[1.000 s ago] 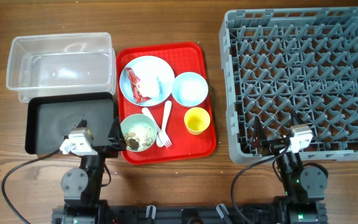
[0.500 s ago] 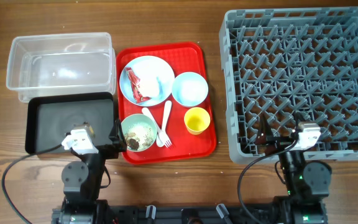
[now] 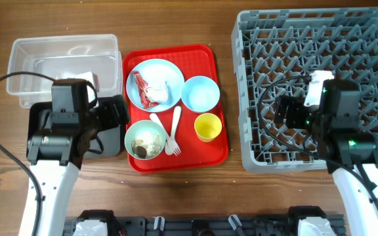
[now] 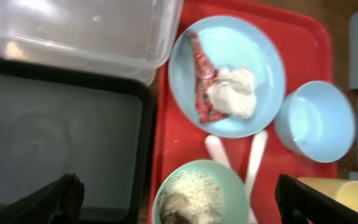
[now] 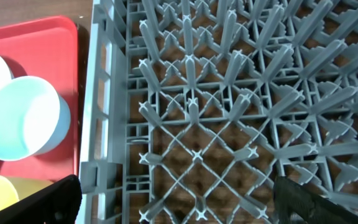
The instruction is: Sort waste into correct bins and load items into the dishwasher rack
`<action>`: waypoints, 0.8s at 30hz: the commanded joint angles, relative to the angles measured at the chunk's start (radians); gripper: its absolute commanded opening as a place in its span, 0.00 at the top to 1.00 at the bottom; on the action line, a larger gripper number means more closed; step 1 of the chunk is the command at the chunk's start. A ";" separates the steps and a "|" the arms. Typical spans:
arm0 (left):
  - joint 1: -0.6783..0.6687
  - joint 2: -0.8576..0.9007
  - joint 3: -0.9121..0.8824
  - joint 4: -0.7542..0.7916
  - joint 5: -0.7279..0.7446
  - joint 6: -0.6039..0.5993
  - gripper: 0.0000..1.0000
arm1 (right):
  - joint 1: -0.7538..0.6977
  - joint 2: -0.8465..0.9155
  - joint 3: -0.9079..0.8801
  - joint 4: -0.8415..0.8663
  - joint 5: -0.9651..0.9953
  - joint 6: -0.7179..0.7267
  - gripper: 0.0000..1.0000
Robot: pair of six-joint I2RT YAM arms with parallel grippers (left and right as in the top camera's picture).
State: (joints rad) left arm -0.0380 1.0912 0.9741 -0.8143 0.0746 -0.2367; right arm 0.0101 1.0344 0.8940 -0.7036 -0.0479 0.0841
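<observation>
A pale-blue plate on the red tray carries the red-and-white wrapper and white wad. A pale bowl holds beige-brown food scraps. An empty pale-blue bowl, yellow cup, white spoon and fork lie beside them. My left gripper is open and empty above the black tray's right edge; in its wrist view the scraps bowl lies between the fingers. My right gripper is open and empty over the grey rack, as its wrist view shows.
The clear tub stands at the back left, with the black tray in front of it, partly hidden by my left arm. The flat red tray lies between the bins and the rack. Cables trail from both arms.
Both arms have risen from the table's front edge and swung forward. The left gripper now hangs by the black tray, the right over the rack's front left part.
</observation>
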 commanded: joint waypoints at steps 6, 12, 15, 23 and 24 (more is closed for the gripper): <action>-0.126 0.267 0.021 0.379 0.043 -0.014 0.01 | 0.003 0.004 0.024 0.000 -0.004 -0.004 0.00; -0.216 0.636 0.021 0.618 0.040 -0.014 0.21 | 0.003 0.004 0.024 -0.001 -0.005 -0.004 0.00; -0.228 0.748 0.021 0.645 0.039 -0.014 0.50 | 0.003 0.004 0.024 -0.003 -0.005 -0.004 0.00; -0.206 0.467 0.021 0.634 -0.114 -0.014 0.92 | 0.003 0.004 0.024 -0.006 -0.005 -0.006 0.00; -0.189 0.419 0.021 0.628 -0.154 -0.014 0.91 | 0.003 0.004 0.024 -0.006 -0.005 -0.006 0.00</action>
State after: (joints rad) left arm -0.2588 1.6516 0.9882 -0.1787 0.0505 -0.2523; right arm 0.0101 1.0355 0.8986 -0.7101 -0.0479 0.0841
